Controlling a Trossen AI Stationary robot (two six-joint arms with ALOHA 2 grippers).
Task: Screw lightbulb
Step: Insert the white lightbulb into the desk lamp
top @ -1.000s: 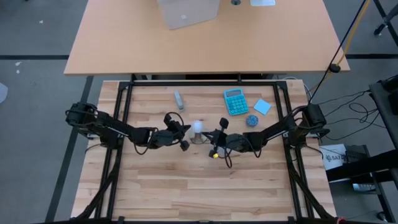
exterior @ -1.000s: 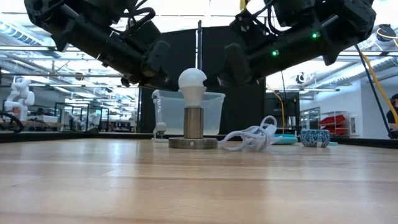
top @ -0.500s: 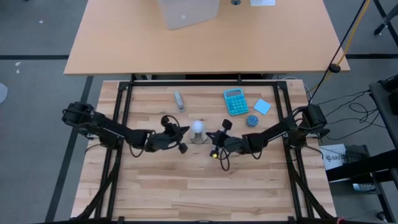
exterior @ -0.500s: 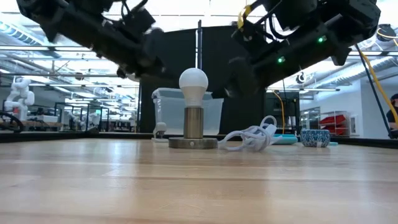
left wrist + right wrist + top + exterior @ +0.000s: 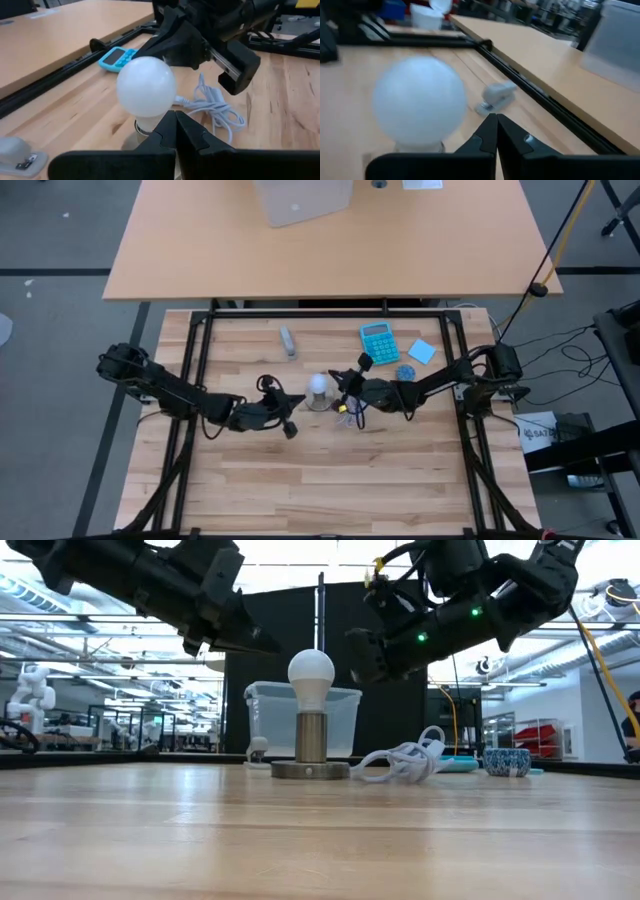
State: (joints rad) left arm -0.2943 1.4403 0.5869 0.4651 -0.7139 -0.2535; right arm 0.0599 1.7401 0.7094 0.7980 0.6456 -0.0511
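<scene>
The white lightbulb (image 5: pixel 318 385) stands upright with its screw end in the grey socket (image 5: pixel 311 735), which rises from a round disc base (image 5: pixel 311 769) at the table's middle. My left gripper (image 5: pixel 296 406) hovers to the bulb's left, a little toward the near edge. Its fingers are shut in the left wrist view (image 5: pixel 175 120), with the bulb (image 5: pixel 146 89) just beyond them. My right gripper (image 5: pixel 339 390) hovers to the bulb's right, also shut (image 5: pixel 496 120), facing the bulb (image 5: pixel 420 102). In the low view both grippers stand above and to either side of the bulb head (image 5: pixel 311 672), apart from it.
A white coiled cable (image 5: pixel 405 762) lies on the table just right of the base. A teal calculator (image 5: pixel 379 342), a blue pad (image 5: pixel 421 351) and a small blue bowl (image 5: pixel 404 373) lie at the far right. A grey object (image 5: pixel 288 340) lies far left of the bulb.
Both grippers have drawn away from the bulb head and risen. My left gripper has gone toward the table's near edge. My right gripper has gone up and toward the far edge. The bulb has stayed upright in the socket.
</scene>
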